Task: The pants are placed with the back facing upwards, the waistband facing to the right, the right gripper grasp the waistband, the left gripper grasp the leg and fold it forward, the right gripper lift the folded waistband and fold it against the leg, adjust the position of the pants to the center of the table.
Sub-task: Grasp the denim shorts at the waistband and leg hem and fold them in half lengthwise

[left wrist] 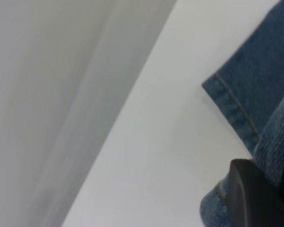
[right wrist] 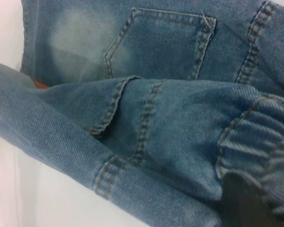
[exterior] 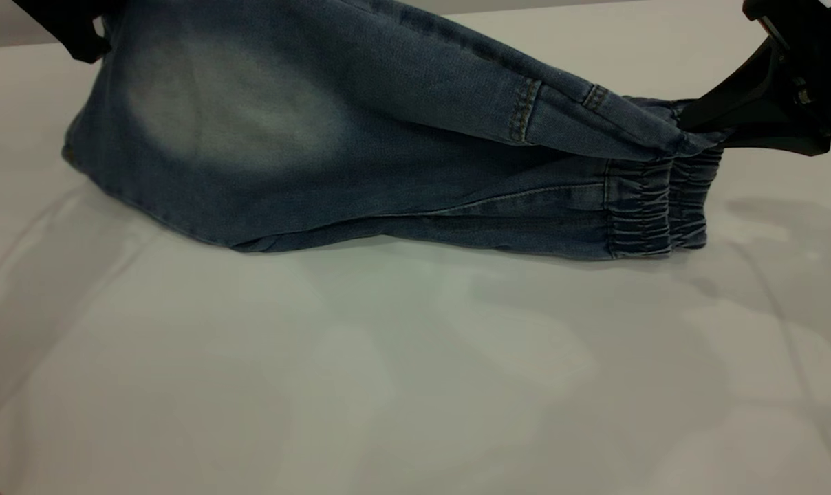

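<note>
White table lies under the pants, which we see lifted along their far edge, near edge resting on it. We find the waistband at the right end, the right gripper clamped on its top. At the far-left corner, the left gripper pinches the leg.
</note>
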You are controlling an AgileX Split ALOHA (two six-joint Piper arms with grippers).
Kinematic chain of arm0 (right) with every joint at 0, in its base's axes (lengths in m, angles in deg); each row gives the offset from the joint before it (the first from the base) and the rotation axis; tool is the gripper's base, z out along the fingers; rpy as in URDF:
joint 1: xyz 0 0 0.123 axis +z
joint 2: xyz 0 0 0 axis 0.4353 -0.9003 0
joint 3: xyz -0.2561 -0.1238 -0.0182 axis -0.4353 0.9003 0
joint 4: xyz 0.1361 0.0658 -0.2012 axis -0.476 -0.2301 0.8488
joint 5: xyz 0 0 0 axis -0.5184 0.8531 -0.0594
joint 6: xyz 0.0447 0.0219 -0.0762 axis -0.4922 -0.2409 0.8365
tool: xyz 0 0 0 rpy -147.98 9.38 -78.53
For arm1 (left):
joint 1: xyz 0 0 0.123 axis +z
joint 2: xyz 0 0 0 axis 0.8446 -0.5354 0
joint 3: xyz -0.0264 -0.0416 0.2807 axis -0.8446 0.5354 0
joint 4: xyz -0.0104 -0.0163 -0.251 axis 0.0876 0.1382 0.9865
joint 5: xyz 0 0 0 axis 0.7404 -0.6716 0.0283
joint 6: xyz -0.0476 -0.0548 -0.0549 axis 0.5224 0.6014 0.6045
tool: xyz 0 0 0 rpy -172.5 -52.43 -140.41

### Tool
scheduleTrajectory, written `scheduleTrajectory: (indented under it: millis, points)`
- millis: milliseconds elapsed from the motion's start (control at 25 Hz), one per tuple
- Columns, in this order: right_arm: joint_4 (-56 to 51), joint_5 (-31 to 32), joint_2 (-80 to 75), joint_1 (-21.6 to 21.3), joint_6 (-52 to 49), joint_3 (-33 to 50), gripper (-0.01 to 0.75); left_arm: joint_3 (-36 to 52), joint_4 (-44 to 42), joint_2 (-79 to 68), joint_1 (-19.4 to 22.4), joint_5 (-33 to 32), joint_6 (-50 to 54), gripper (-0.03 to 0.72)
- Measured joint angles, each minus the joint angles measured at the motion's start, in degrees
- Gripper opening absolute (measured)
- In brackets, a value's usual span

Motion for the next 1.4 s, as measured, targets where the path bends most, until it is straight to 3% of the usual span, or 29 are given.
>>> scheduleTrajectory:
  millis: [520, 920, 1080, 1400]
  points:
    - [0.11, 2.74, 0.00, 0.00, -0.30, 0.00, 0.039, 0.13, 0.00, 0.00, 0.00, -1.50, 0.00, 0.035]
    - [0.23, 3.01, 0.00, 0.00, -0.30, 0.05, 0.064, 0.18, 0.00, -1.91, -2.30, -1.83, 0.00, 0.035]
    - [0.23, 3.03, 0.00, 0.00, -0.24, 0.05, 0.126, 0.18, 0.00, -2.25, -2.86, -1.65, -0.02, 0.036]
    - [0.10, 2.31, 0.00, 0.00, -0.11, 0.05, 0.321, 0.18, 0.00, -2.25, -2.86, -1.43, -0.02, 0.038]
